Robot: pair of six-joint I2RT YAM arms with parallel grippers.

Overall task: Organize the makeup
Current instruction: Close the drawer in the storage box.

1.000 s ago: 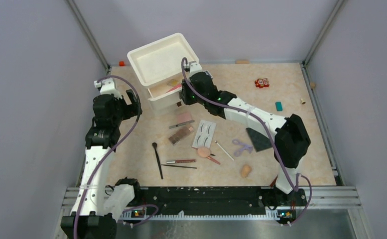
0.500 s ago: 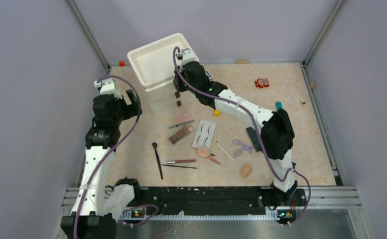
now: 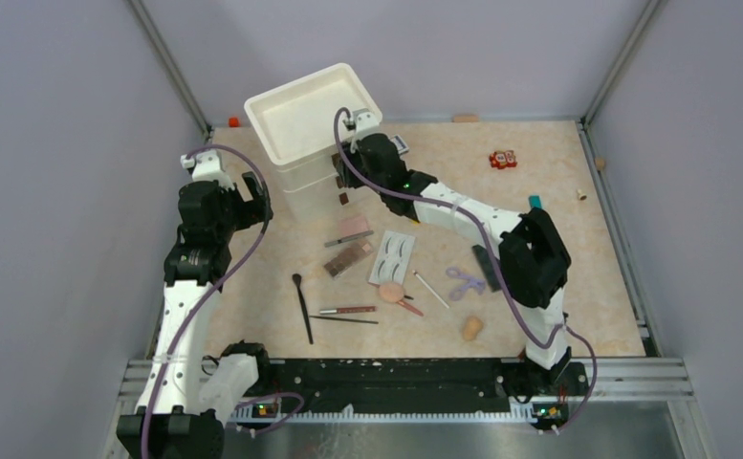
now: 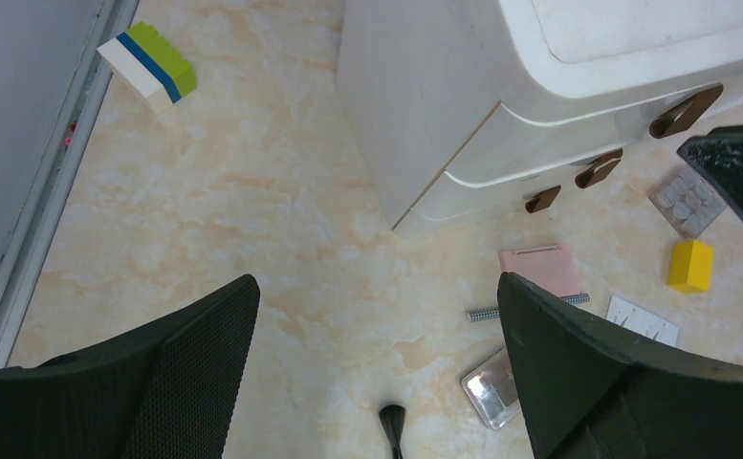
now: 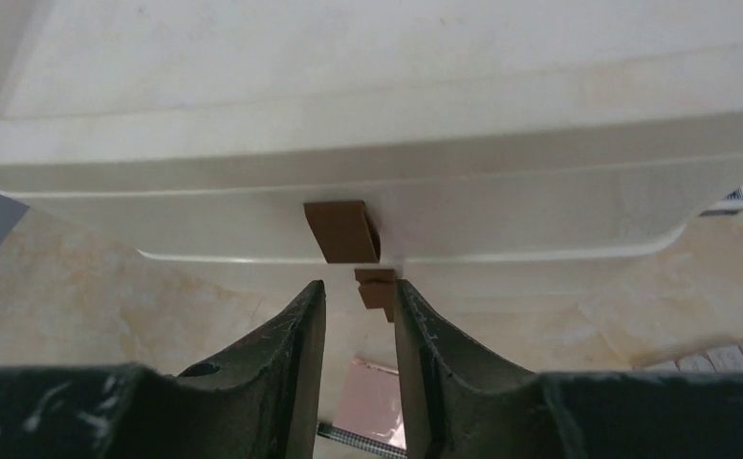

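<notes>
**A:** At the left of the overhead view, how does the left pincer (image 3: pixel 251 196) stand?

**B:** It hangs over bare table (image 3: pixel 262 277), just left of the white drawer unit (image 3: pixel 312 120). Its jaws are spread wide and hold nothing.

**A:** And the unit?

**B:** It sits upper centre-left with its drawers flush. Brown handles (image 4: pixel 685 110) run down its front.

**A:** The right pincer (image 5: pixel 358 287)?

**B:** It is right in front of those handles. Its wrist view shows the fingers only narrowly parted, with nothing clamped between them. Whether it touches a handle I cannot tell.

**A:** Where is the makeup?

**B:** It is loose on the table below the unit, mid-frame.

- Farthest left is a black brush (image 3: pixel 302 306), with two pencils (image 3: pixel 348 310) lying crosswise beside it.
- Above those are the pink compact (image 3: pixel 354 227) and the palette (image 3: pixel 348 258).
- Next comes the eyelash card (image 3: pixel 392 256), with the puff (image 3: pixel 392 291) at its lower end.
- Further right are the purple curler (image 3: pixel 463 281) and, lower down, the sponge (image 3: pixel 471 328).
</notes>
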